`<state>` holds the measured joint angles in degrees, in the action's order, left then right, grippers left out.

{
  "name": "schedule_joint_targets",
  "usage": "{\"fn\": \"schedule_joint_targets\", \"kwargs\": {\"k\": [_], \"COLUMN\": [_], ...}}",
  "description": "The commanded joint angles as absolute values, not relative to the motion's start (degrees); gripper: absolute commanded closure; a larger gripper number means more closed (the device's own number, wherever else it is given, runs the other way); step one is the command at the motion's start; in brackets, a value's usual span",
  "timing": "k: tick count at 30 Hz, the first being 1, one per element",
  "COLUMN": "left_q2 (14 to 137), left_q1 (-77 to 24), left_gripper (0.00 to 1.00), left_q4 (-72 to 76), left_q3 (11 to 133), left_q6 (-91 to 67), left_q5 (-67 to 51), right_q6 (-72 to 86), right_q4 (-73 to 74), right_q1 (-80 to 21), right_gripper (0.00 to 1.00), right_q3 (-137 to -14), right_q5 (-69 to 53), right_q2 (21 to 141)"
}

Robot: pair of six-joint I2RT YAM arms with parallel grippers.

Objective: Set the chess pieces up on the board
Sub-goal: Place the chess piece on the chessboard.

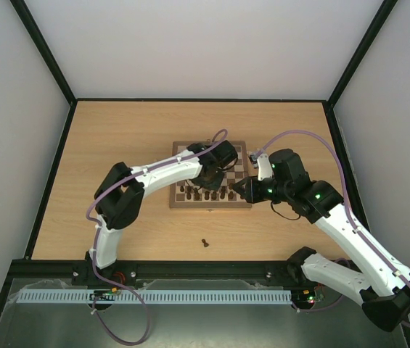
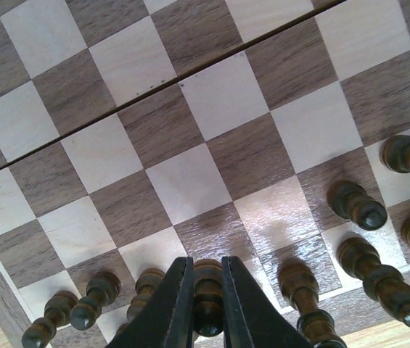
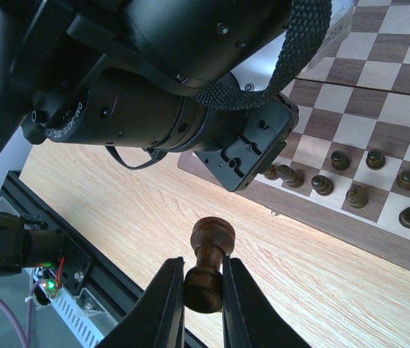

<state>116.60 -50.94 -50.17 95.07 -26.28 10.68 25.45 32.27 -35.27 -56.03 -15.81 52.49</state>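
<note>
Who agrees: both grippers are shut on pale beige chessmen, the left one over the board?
Not pale: both are dark brown. Left wrist view: left gripper shut on a dark chessman over the board. Right wrist view: right gripper shut on another chessman.

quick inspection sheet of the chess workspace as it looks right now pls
surface: light wood tabletop
job's things: board mid-table; dark pieces on its near rows; stray piece on the tabletop near the front edge; no pale pieces made out
clutter: nothing seen
grippers: left pincer shut on a dark piece over the near rows; right pincer shut on a second dark piece, above the tabletop beside the board
cables: purple cables looping along both arms
surroundings: white walls, black frame, white slotted strip in front
</note>
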Motion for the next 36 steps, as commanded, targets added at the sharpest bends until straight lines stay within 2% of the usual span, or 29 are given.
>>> {"fn": "schedule_joint_targets", "kwargs": {"k": [1, 24, 31, 36], "left_q2": [117.48, 118.11, 117.88, 117.61], "left_q1": [-50.28, -49.51, -49.53, -49.4], "left_gripper": [0.97, 0.93, 0.81, 0.77], "left_q4": [-48.61, -45.01, -44.78, -44.74], "left_q3": [93.97, 90.34, 90.14, 90.16], "left_q6": [-26.19, -26.44, -26.53, -26.54], "left_q5": [10.19, 7.89, 7.82, 8.06], "right_q6": [24.57, 24.52, 24.52, 24.52], "right_q4": [33.71, 32.91, 32.87, 32.88], "right_q1": [-35.08, -35.16, -35.15, -35.15], "right_gripper": [0.95, 0.95, 0.95, 0.95], "right_q3": [-56.81, -56.22, -56.0, -55.93], "right_q5": [-16.47, -17.09, -17.02, -17.0], "right_q2": [51.64, 52.19, 52.12, 52.12]}}
